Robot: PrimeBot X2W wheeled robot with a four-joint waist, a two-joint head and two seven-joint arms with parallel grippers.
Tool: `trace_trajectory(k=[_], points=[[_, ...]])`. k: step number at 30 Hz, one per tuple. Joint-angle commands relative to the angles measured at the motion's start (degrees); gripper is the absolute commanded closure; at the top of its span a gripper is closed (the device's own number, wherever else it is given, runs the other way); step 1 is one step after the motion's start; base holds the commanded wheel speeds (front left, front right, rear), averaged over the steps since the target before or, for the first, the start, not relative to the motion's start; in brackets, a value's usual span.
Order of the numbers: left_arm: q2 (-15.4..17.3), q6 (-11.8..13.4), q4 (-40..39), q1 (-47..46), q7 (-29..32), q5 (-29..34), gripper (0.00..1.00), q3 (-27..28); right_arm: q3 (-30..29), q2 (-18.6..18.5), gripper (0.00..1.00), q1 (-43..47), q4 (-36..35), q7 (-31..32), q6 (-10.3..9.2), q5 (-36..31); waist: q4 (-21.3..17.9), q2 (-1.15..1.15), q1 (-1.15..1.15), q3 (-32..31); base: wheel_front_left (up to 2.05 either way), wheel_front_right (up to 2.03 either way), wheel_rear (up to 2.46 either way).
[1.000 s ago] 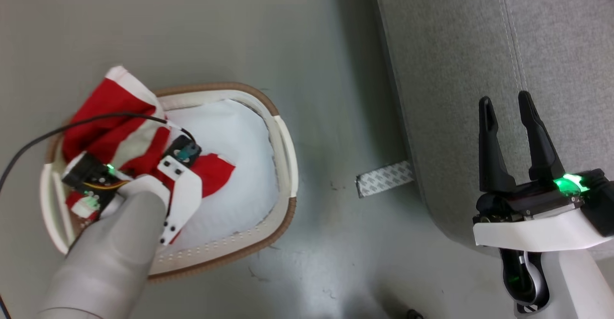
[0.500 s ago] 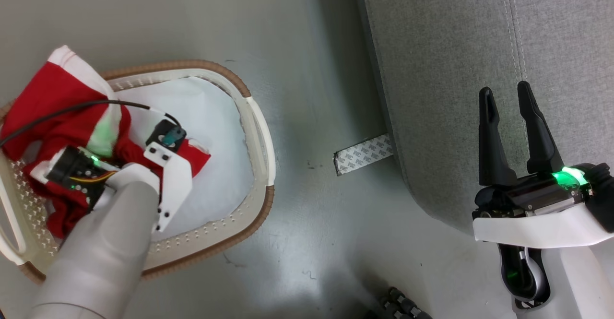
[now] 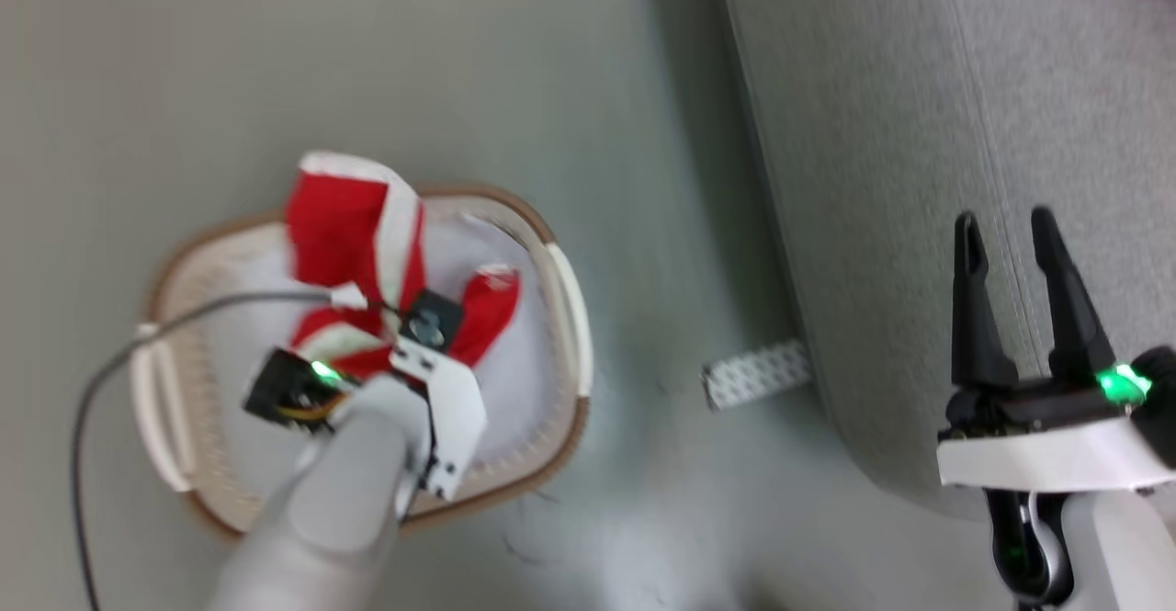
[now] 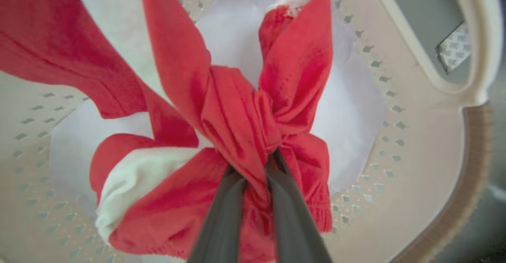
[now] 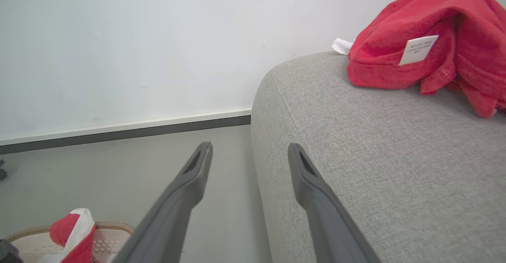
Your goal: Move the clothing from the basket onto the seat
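Observation:
The clothing [image 4: 233, 116], red fabric with white stripes, is bunched between the fingers of my left gripper [image 4: 259, 164], which is shut on it. The bunch [image 3: 354, 225] hangs over the cream basket [image 3: 570, 317] with the brown rim, its ends trailing toward the basket wall [image 4: 435, 108]. Another red garment [image 5: 435, 37] with a white label lies on top of the grey seat [image 5: 375, 156]. My right gripper [image 3: 1006, 225] stands open and empty in front of the seat [image 3: 919, 133], far to the right of the basket.
A plain white cloth [image 4: 355, 108] lines the basket's bottom. A strip of patterned tape [image 3: 755, 374] lies on the grey floor between basket and seat. A white wall with a dark baseboard [image 5: 118, 132] runs behind.
My left gripper has shut on the red clothing and gathered it into a bunch above the basket. The head view has shifted. The right gripper stays open.

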Motion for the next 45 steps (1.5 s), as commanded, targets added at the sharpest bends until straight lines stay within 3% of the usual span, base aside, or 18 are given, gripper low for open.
trace_trajectory(k=[1,12,22,33,45], points=[[-0.9,-0.6,-0.1,2.2,-2.3,-1.4,1.0,-0.2,-1.0,-0.1,0.0,1.9,0.9,0.0,-0.14,-1.4,6.1,0.0,0.0,-8.5,0.0,0.0,0.0],[-2.6,-2.1,-7.9,11.4,-13.8,-12.4,1.0,1.0,-5.0,-0.7,0.0,11.4,4.6,0.0,-0.14,-5.6,14.7,0.0,0.0,-27.0,0.0,0.0,0.0],[-2.5,1.6,-22.1,18.6,-17.7,-19.6,1.0,1.1,-3.8,-0.3,0.0,17.4,5.5,0.0,-0.15,-8.0,17.8,0.0,0.0,-35.7,0.0,0.0,0.0],[-0.3,3.2,-37.9,25.5,-15.1,-21.4,1.0,1.1,3.1,-0.4,0.0,22.8,5.9,0.0,-0.15,-9.7,19.6,0.0,0.0,-42.5,0.0,0.0,0.0],[2.6,3.7,-51.0,28.8,-8.8,-20.4,1.0,-0.8,20.0,-5.5,0.0,17.8,4.4,0.0,-0.14,-11.3,19.2,0.0,0.0,-44.0,0.0,0.0,0.0]])
